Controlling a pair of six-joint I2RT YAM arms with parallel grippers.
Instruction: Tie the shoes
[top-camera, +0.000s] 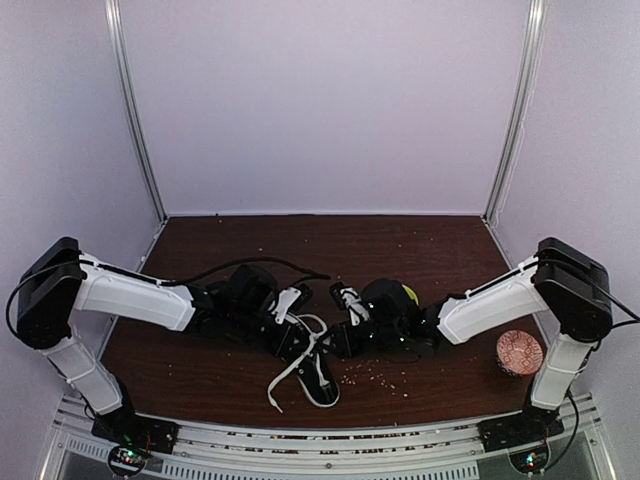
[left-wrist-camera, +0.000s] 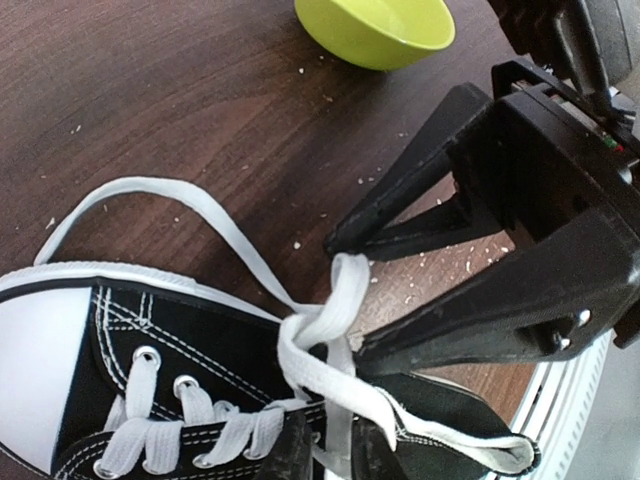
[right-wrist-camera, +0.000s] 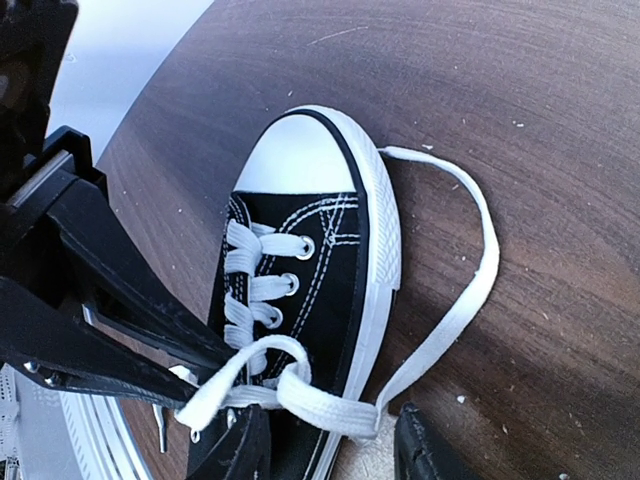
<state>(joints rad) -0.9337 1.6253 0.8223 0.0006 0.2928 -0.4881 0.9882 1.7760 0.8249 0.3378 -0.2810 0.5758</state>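
Here, a black low-top canvas sneaker with a white rubber toe cap (right-wrist-camera: 310, 250) lies on the dark brown wooden worktop (top-camera: 420, 250). It sits near the front edge, between the two arms, with its toe toward their bases. From above, both wrists crowd over its heel end, so the opening and the upper eyelets are hidden. Its long flat white laces (right-wrist-camera: 452, 318) are loose. One strand loops out over the worktop beside the toe, and the strands cross in a slack twist above the lacing.

Seen from the left wrist, the right fingers (left-wrist-camera: 470, 310) are spread wide in a V, with a fold of lace standing between the tips. In their own camera only the two tips show at the bottom edge, well apart, with a strand lying across the gap.

The left fingers (right-wrist-camera: 120, 255) reach in over the sneaker's tongue, tips close together near a lace end. Their own camera cuts them off at the bottom edge, with a strand running between them; I cannot tell whether they pinch it.

A lime-green round bowl (left-wrist-camera: 375, 30) is cropped by the top edge, and from above it is mostly hidden behind the right arm. A small pink patterned round container (top-camera: 519, 352) stands near the right arm's base, too small to identify. Pale crumbs (top-camera: 375, 375) dot the worktop.
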